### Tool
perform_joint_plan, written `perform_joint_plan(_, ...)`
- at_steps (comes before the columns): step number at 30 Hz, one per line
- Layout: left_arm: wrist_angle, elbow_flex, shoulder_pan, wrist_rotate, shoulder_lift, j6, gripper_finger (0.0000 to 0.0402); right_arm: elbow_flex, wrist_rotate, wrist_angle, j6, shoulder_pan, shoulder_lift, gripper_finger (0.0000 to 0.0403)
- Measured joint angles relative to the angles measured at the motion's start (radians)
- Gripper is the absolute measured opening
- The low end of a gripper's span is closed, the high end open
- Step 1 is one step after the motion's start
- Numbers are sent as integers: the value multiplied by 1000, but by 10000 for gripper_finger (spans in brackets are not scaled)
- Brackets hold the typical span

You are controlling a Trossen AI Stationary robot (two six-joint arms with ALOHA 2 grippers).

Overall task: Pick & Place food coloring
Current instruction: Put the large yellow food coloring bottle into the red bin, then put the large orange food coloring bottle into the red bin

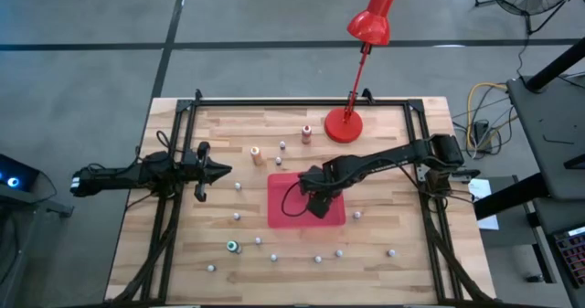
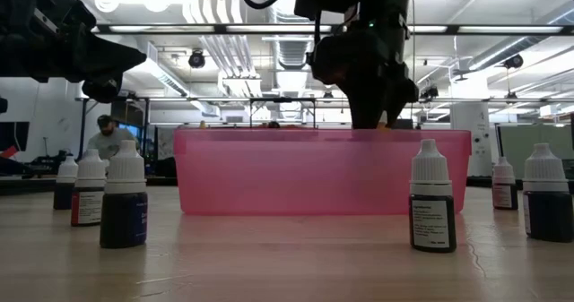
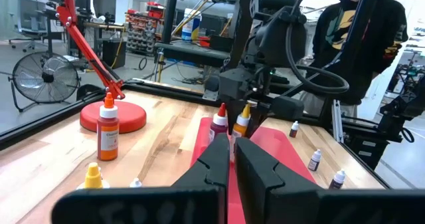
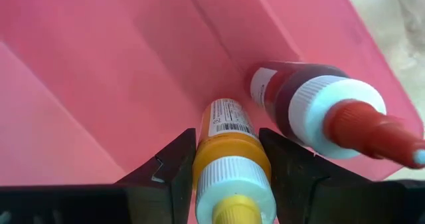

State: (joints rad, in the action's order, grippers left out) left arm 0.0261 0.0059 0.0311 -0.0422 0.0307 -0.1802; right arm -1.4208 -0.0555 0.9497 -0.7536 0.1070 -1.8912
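Note:
My right gripper (image 4: 229,167) reaches down into the red tray (image 1: 283,212) and is shut on a yellow food coloring bottle (image 4: 229,141). A dark red bottle (image 4: 312,98) with a white collar stands in the tray beside it. The left wrist view shows both bottles, yellow (image 3: 242,119) and dark red (image 3: 218,122), under the right gripper. My left gripper (image 1: 203,171) hovers shut over the table's left part, touching nothing. An orange bottle (image 1: 256,154), a pink one (image 1: 306,134), a teal one (image 1: 233,246) and several tiny white-capped bottles (image 2: 123,199) stand upright on the wood. My right gripper pinches the yellow bottle between its two fingers (image 4: 174,167), on the upper body just below the white collar (image 4: 229,151). The fingers come from above, pointing down. The bottle stands upright in the hold, with its base down by the tray floor; whether it rests there I cannot tell.
A red desk lamp stands with its round base (image 1: 344,125) near the far edge, behind the tray. Small bottles are scattered around the tray, several along the near side (image 1: 318,258). A black frame (image 1: 302,100) borders the table. A person (image 3: 358,31) stands beyond the table.

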Motion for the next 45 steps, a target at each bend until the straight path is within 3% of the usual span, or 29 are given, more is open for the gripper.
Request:
perform_joint_plan(7,0,0,0,0,0,0,0,15,1,-15,0,-3,0,149)
perform_joint_plan(23,0,0,0,0,0,0,0,14,11,-10,-3,-3,20,203)
perform_joint_plan(45,0,0,0,0,0,0,0,-152,-14,193,49,24,173,205)
